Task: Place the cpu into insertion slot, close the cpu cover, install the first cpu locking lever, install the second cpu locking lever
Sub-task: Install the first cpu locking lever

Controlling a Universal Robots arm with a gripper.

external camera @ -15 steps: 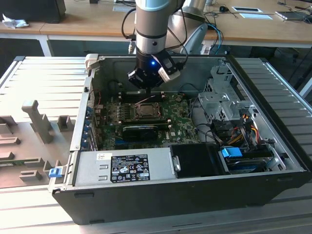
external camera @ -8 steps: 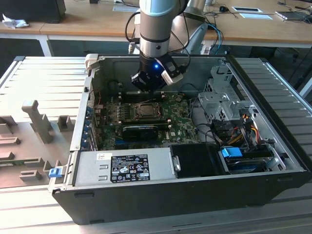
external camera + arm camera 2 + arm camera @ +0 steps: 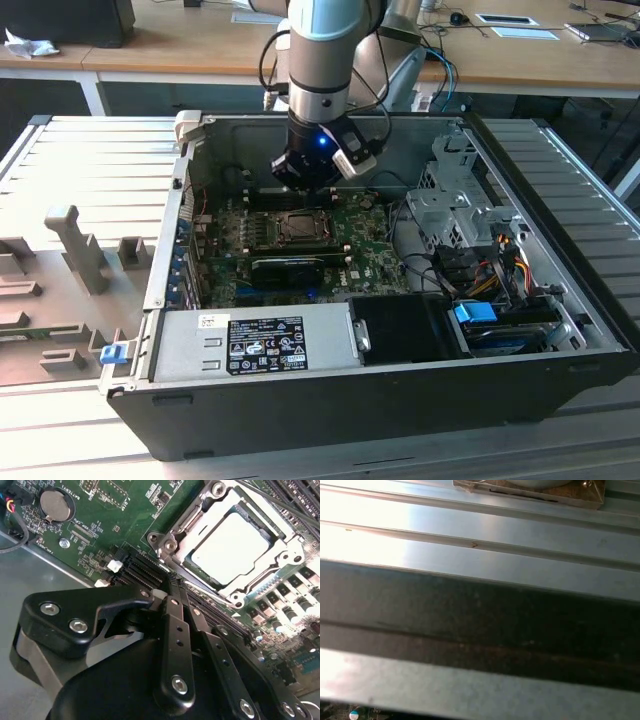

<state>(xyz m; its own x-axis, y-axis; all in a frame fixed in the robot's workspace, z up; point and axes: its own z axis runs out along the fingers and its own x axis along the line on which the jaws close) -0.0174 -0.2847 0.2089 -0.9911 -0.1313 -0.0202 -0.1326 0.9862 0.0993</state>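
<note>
A: What carries everything here?

B: A ribbed grey metal table (image 3: 80, 150), its long grooves running across the top.

A: And what lies directly on it?

B: An open black computer case (image 3: 380, 400) sits in the middle. Towards the exterior view's left lies a grey moulded panel (image 3: 60, 290) with upright tabs, 1 blue clip (image 3: 113, 352) beside it on the case's corner.

A: Anything else of the table?

B: In the first wrist view, the same ribbed metal (image 3: 480, 540) shines brightly.
</note>
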